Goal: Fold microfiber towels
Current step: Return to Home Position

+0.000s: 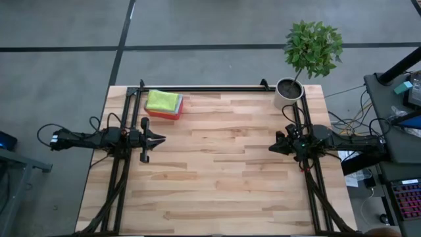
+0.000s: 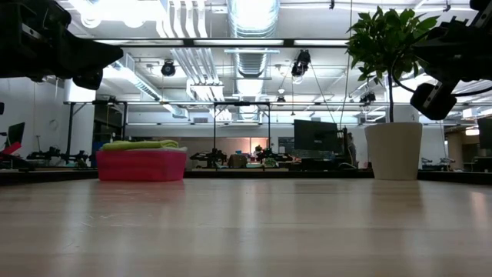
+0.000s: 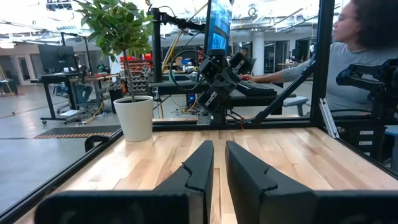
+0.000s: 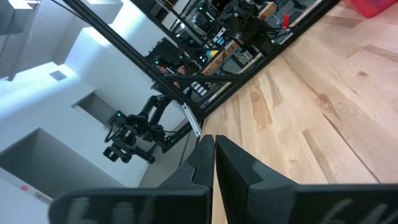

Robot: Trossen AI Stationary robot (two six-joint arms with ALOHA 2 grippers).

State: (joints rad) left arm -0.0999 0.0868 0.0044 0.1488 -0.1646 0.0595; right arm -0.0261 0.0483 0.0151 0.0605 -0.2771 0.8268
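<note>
Planked wood table (image 2: pixel 246 231), left end effector (image 1: pixel 162 139) and right end effector (image 1: pixel 272 148) narrow; soft lime-green towel (image 1: pixel 162 100) atop rectangular pink bin (image 1: pixel 168 115).

Folded flat, a lime-green microfiber towel (image 1: pixel 162 100) lies on top inside the pink-red bin (image 1: pixel 175 114), near the far edge of the table (image 1: pixel 223 164) on the left arm's side. It sits just above the rim; whatever lies beneath is hidden.
</note>
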